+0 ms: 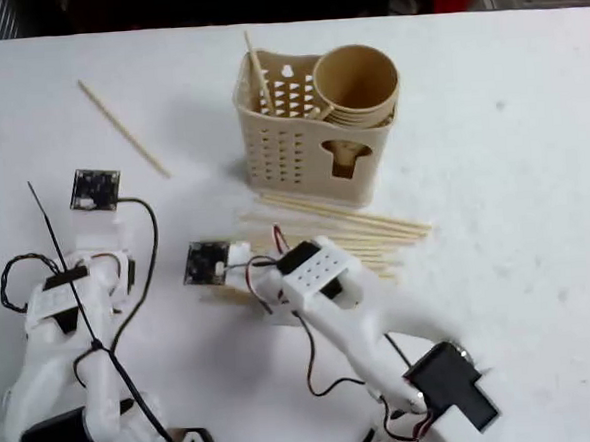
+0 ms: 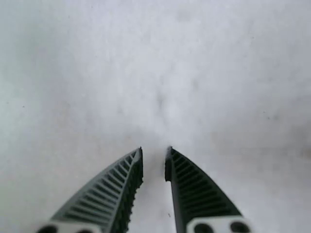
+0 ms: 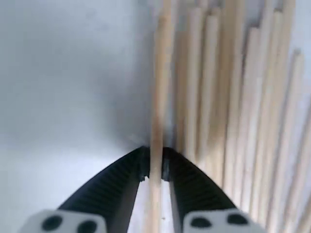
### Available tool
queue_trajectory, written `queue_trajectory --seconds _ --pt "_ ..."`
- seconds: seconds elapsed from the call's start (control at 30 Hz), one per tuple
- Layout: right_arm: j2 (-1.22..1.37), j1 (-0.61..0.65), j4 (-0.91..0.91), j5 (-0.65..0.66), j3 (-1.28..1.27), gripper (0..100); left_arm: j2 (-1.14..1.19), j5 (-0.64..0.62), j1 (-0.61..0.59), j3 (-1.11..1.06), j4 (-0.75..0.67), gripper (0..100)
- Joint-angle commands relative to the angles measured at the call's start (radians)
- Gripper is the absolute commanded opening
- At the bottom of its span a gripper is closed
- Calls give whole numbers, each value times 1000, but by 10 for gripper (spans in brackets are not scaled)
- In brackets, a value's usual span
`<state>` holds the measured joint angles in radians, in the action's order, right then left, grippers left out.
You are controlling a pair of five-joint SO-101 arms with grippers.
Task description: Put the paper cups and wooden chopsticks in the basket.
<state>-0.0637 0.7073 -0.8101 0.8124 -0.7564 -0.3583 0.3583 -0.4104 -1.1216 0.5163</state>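
**Right gripper pinches a chopstick at the edge of the pile; cups already in the basket**

Nearest, two white arms sit side by side on a white table (image 1: 512,168). The left gripper (image 2: 154,162) hangs just over bare table, its dark ribbed fingers slightly parted with nothing between them. Beside it, the right gripper (image 3: 155,165) is pressed together on one wooden chopstick (image 3: 160,97), the outermost stick of a pile of wooden chopsticks (image 1: 356,227) that lies flat on the table. Just beyond the pile stands a cream perforated basket (image 1: 291,151). A stack of paper cups (image 1: 356,77) rests inside it at a tilt, and an upright chopstick (image 1: 258,68) leans in its other corner. Off to the left arm's side, well apart from the basket, a single chopstick (image 1: 124,129) lies diagonally on the table.
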Motion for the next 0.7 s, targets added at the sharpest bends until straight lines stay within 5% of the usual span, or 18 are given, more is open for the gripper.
queue_trajectory --seconds 0.0,0.3,0.67 --pt "-7 -53 -21 -2 64 13 -24 12 25 2 -23 98" --pt "-51 -53 -171 -8 201 16 -24 12 25 2 -23 98" --pt "-446 -56 -197 -100 206 16 -24 12 25 2 -23 98"
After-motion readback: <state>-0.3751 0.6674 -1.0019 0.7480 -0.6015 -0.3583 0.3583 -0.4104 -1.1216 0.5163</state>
